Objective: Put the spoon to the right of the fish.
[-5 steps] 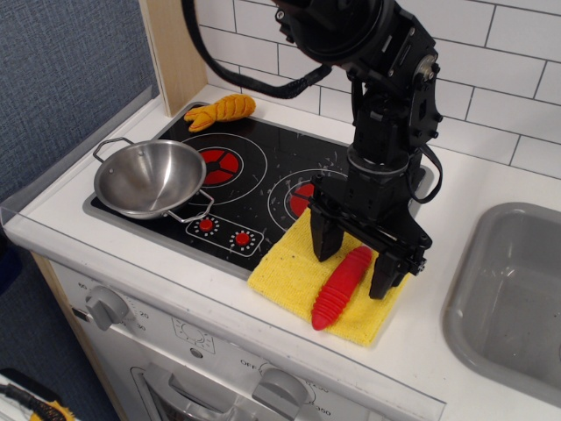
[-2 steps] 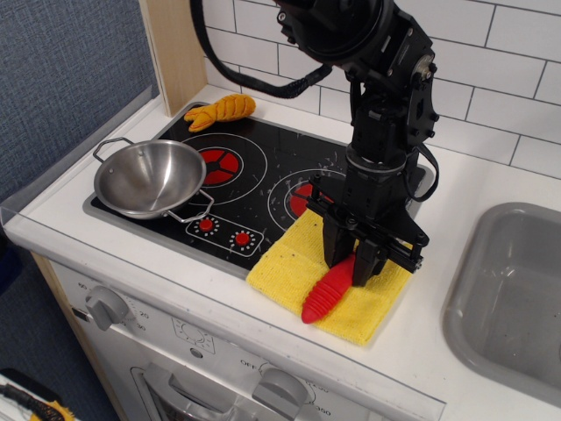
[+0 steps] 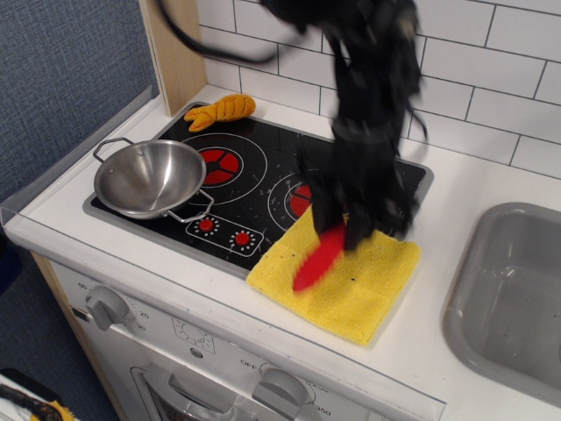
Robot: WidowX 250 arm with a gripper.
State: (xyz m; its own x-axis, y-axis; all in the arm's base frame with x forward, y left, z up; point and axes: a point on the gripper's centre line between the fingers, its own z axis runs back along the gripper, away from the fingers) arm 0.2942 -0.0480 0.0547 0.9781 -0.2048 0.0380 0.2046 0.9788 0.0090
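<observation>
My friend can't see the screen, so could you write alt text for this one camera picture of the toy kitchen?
A blurred black robot arm lifts a red-handled spoon in its fingers over a yellow cloth on a toy stove. A steel pan sits on the stove's left, an orange toy fish at its back corner, a grey sink at right.

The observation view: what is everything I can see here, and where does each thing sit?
Spoon: one, red handle, blurred, held over the yellow cloth.
Fish: one, orange-yellow, back left corner of the stove.
Cloth: one, yellow, on the front right of the stove.
Pan: one, silver, front left burner.
Stove: one, black with red burners, on the counter.
Sink: one, grey, far right.
Gripper: one, black, blurred, shut on the spoon.
</observation>
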